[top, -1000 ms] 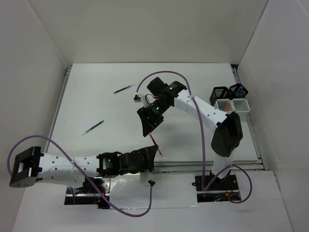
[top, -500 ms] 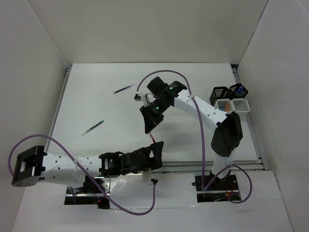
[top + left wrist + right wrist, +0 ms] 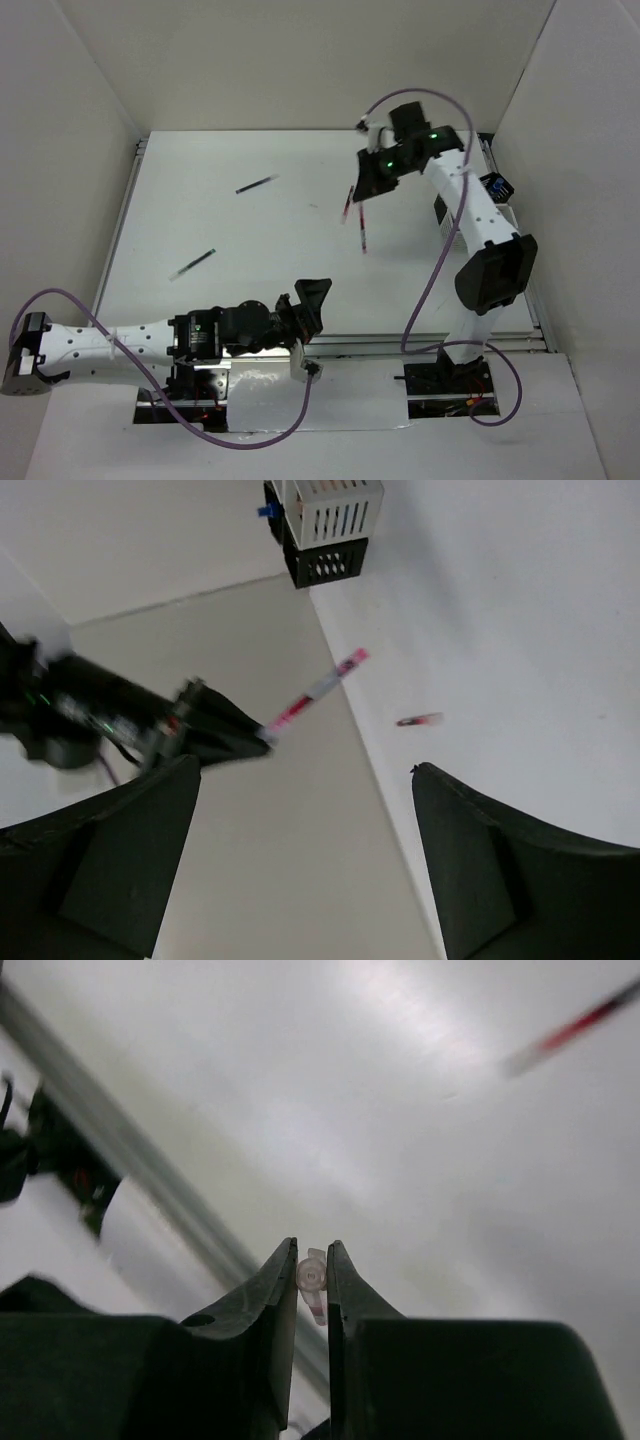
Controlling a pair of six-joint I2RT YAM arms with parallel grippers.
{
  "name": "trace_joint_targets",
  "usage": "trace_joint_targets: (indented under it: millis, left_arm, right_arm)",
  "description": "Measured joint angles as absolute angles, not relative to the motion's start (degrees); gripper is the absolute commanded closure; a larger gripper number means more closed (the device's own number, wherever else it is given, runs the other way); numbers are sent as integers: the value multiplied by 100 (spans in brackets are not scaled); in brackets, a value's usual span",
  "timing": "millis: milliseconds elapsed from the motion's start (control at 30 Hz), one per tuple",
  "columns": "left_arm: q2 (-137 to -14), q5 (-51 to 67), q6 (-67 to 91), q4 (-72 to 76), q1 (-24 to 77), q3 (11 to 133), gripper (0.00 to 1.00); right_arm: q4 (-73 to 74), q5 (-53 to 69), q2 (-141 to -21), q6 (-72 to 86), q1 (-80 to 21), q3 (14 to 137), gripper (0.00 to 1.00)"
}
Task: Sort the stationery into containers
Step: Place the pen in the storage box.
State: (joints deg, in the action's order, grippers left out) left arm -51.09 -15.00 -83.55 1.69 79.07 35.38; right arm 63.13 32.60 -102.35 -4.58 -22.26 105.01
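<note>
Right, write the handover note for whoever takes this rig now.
Left gripper: open, empty, at the near side.
Right gripper: shut on a red pen, held in the air short of the containers at far right.
Done: something blue shows in one bin.
Left: bin both red pens, then the far dark pen and the near dark pen, both lying on the left.

This is looking like a robotics lab. White panels (image 3: 300, 60) are enclosing the desk (image 3: 260, 250); purple cables (image 3: 410, 92) are trailing off two robot arms (image 3: 480, 215).
</note>
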Motion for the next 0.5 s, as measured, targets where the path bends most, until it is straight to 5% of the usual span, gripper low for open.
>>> trace_joint_targets:
  millis: [233, 500]
  left_arm:
    - [-6578, -1431, -5242, -1422, 7190, 5686, 1]
    - [-8621, 1396, -1247, -2681, 2867, 8213, 1]
  right_arm:
    - [5544, 2788, -9673, -556, 244, 10844, 100]
    - [3365, 2117, -8586, 40, 1782, 9452, 100]
